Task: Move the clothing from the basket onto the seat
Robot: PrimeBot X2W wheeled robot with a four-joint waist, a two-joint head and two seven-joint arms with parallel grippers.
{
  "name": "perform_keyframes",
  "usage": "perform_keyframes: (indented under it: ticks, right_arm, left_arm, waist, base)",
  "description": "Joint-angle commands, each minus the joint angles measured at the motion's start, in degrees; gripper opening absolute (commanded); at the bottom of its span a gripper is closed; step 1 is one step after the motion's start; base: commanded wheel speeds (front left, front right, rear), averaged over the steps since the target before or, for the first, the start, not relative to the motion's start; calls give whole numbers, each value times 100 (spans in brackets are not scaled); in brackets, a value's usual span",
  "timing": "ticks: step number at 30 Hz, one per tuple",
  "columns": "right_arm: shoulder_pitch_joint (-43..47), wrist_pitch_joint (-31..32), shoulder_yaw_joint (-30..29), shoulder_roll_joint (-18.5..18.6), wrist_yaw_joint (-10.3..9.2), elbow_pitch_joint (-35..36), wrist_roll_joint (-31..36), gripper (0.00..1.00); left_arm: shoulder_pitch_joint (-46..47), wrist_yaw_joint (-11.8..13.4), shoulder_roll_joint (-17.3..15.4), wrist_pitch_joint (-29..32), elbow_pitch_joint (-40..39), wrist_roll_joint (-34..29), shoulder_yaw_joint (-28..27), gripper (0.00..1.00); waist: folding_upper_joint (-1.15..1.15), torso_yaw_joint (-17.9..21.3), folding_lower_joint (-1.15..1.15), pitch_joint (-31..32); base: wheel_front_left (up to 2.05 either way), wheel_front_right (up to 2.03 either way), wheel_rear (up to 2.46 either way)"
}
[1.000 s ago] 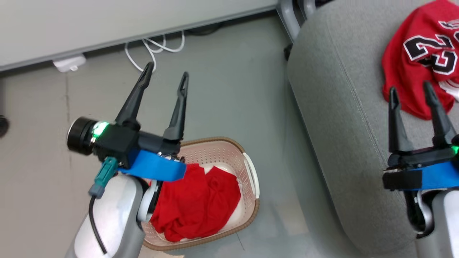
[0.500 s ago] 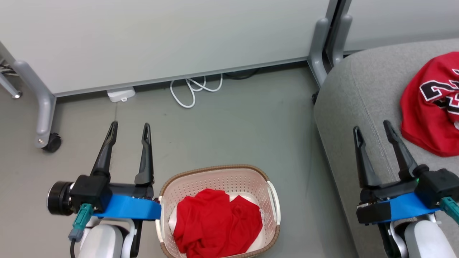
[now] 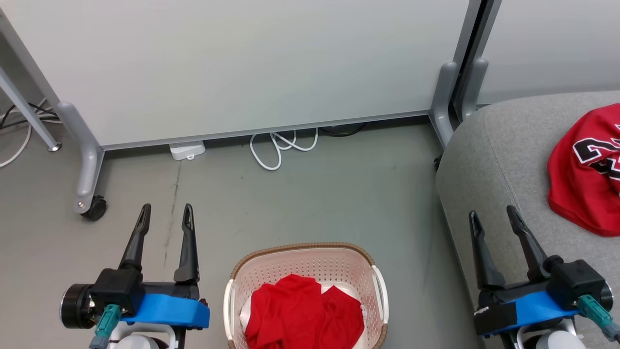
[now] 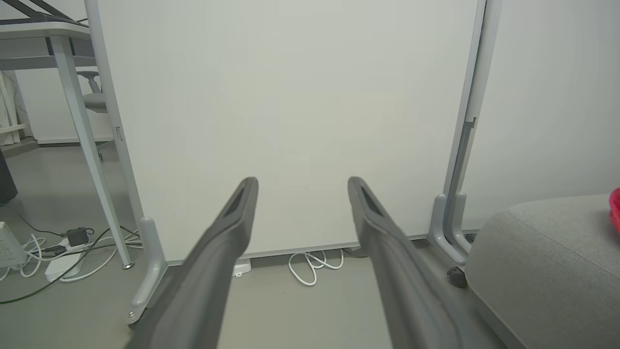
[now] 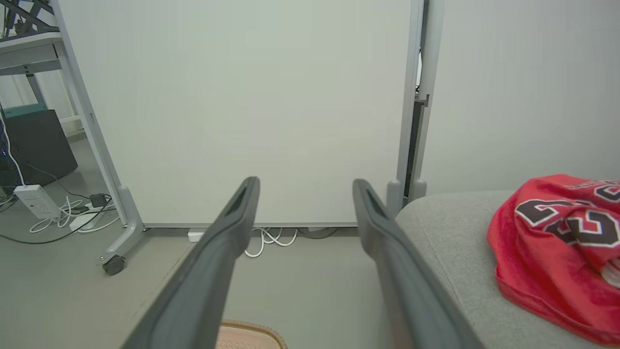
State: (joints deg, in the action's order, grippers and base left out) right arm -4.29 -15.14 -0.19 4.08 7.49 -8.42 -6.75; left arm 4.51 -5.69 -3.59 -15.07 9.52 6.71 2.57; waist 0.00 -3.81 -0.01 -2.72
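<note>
Basket (image 3: 301, 246) on the grey floor (image 3: 315, 194), at the bottom centre of the head view, holding a crumpled plain red garment (image 3: 302, 315). The other piece of clothing, a red jersey (image 3: 588, 169) with black-and-white numerals, lies on the seat (image 3: 489, 160) at the right, well apart from the basket. The left gripper (image 3: 166, 208) hangs above the floor beside the basket, on its left, with jaws spread and holding nothing. The right gripper (image 3: 491, 212) shows against the left part of the seat, near the jersey but apart from it, with jaws likewise spread and empty. Each wrist view shows a clear gap between its pair of jaws. Behind stand a white partition (image 3: 242, 63) on grey legs, a castor (image 3: 94, 209), and a looped white cable (image 3: 281, 148) at the partition's foot.
</note>
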Motion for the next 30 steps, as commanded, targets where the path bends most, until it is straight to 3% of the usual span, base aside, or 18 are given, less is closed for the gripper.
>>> perform_keyframes:
  ticks: [1, 24, 30]
  right_arm:
    - [85, -1, -7, -15, 1, -22, -4, 100]
    - [134, -1, 40, -78, 1, -164, -5, 100]
    - [6, -1, 73, -45, 1, -158, -10, 100]
  left_arm:
    - [-51, -34, 8, -15, 19, -22, -30, 100]
    - [-115, -133, 70, -15, 134, -124, -145, 100]
    - [202, -175, 71, -15, 329, -38, 87, 100]
  waist:
    - [0, -10, 1, 21]
    - [0, -20, 1, 181]
    - [0, 36, 1, 68]
  base:
    - [0, 0, 0]
    - [0, 0, 0]
    - [0, 0, 0]
